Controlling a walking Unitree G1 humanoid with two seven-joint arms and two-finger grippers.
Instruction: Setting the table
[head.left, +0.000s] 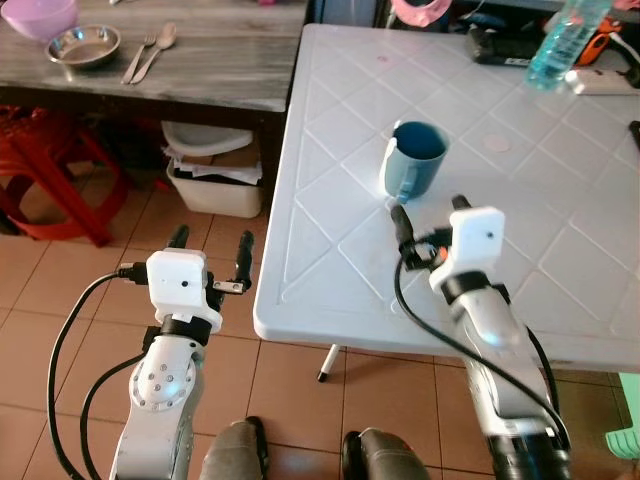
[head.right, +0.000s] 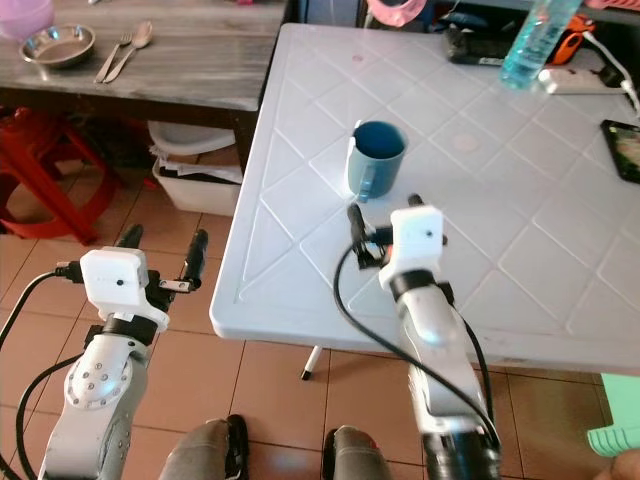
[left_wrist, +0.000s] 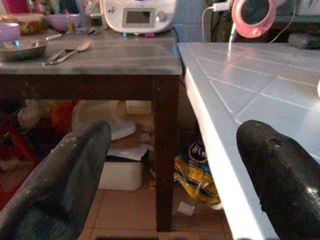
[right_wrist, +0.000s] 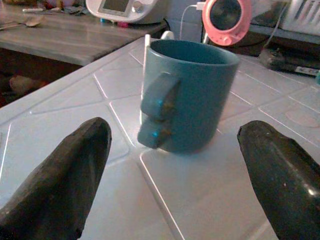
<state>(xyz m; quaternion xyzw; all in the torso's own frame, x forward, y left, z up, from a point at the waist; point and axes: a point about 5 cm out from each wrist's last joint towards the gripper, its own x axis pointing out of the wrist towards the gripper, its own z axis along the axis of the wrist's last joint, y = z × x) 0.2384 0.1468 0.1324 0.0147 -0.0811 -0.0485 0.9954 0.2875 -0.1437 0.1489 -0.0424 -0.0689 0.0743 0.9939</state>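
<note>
A white plastic table (head.left: 520, 250) with a raised diamond pattern filled the right of the head views, standing on terracotta floor tiles (head.left: 60, 280). At about ten o'clock from it stood a grey wooden table (head.left: 220, 60) carrying a steel bowl (head.left: 83, 45), a fork (head.left: 138, 56) and a spoon (head.left: 158, 48) lying side by side, and a purple bowl (head.left: 38, 16) at the far corner. Under that table sat a white bin (head.left: 215, 185) with papers, and a red stool (head.left: 50, 170) stood to its left. At the white table's far edge, around one o'clock, lay a clear blue bottle (head.left: 560, 40) and a pink round device (right_wrist: 227, 20).

The bottle's top was cut off by the frame, and the dark items beside it were too small to identify. A yellow packet under the table in the left wrist view was hard to read.

The blue mug (head.left: 415, 160) stood upright on the white table, handle turned toward the robot. The right gripper (head.left: 428, 215) hovered just above the tabletop at the mug's six o'clock, near but apart, its fingers (right_wrist: 75, 165) spread wide with the mug framed between them. The left gripper (head.left: 212, 250) hung off the table's edge over the tiles, at about eight o'clock from the mug, fingers likewise wide apart and holding nothing.
</note>
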